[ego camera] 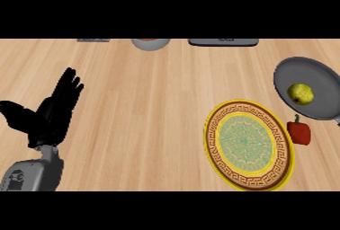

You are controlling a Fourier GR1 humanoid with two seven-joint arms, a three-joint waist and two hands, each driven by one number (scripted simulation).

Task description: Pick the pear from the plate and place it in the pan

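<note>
A yellow-green pear (301, 94) lies inside the grey pan (319, 76) at the right edge of the head view. The round plate (249, 144) with a yellow rim and brown patterned border sits just left of and below the pan, with nothing on it. My left hand (51, 112) rests at the left side, fingers straight and pointing up, far from both plate and pan. My right hand does not show.
A red bell pepper (299, 132) stands between the plate and the pan. Along the counter's far edge are a grey bowl (150, 43), a dark flat item (223, 42) and a small grey item (92, 40).
</note>
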